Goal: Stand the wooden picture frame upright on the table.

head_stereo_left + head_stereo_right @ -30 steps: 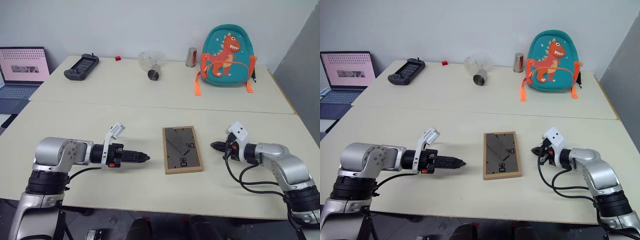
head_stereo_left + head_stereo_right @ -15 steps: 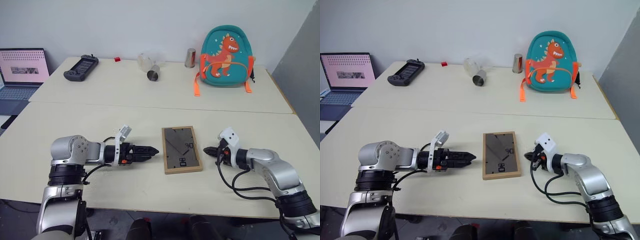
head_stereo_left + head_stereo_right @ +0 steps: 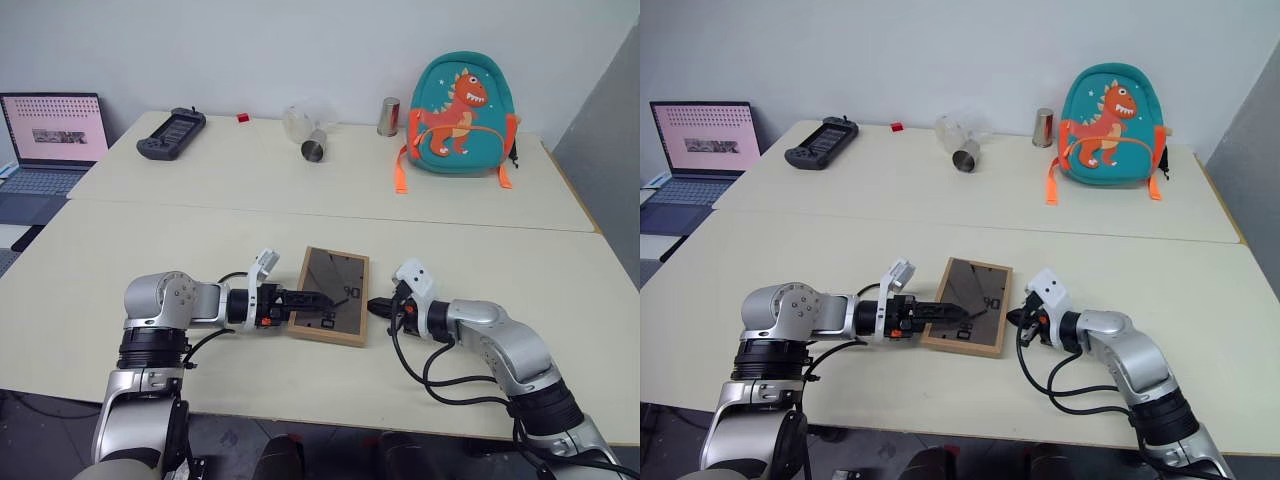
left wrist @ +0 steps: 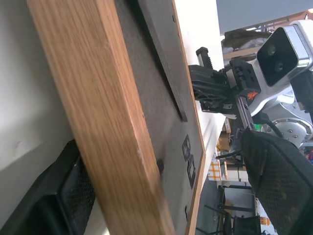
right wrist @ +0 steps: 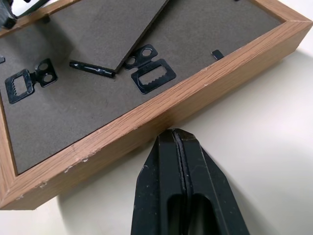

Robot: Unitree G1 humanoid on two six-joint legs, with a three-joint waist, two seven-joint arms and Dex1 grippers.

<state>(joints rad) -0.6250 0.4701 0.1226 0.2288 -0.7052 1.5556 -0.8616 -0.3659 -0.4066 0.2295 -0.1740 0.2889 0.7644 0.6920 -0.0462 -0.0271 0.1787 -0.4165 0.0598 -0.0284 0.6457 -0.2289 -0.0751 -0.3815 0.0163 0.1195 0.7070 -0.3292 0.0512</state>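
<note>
The wooden picture frame lies flat on the table, dark grey back up with the stand folded, turned slightly askew. My left gripper is open and straddles the frame's left rail. One finger reaches over the dark back and the other sits on the rail's other side. My right gripper is shut. Its tip rests against the outside of the frame's right wooden rail, low on the tabletop.
A teal dinosaur backpack stands at the back right, with a metal can beside it. A toppled clear cup and a metal cup lie at the back centre. A game controller and a laptop are at the back left.
Both arms have come inward to the frame. The left fingers opened and slid around its left rail. The shut right gripper reached the right rail, and the frame shifted left and turned askew.
</note>
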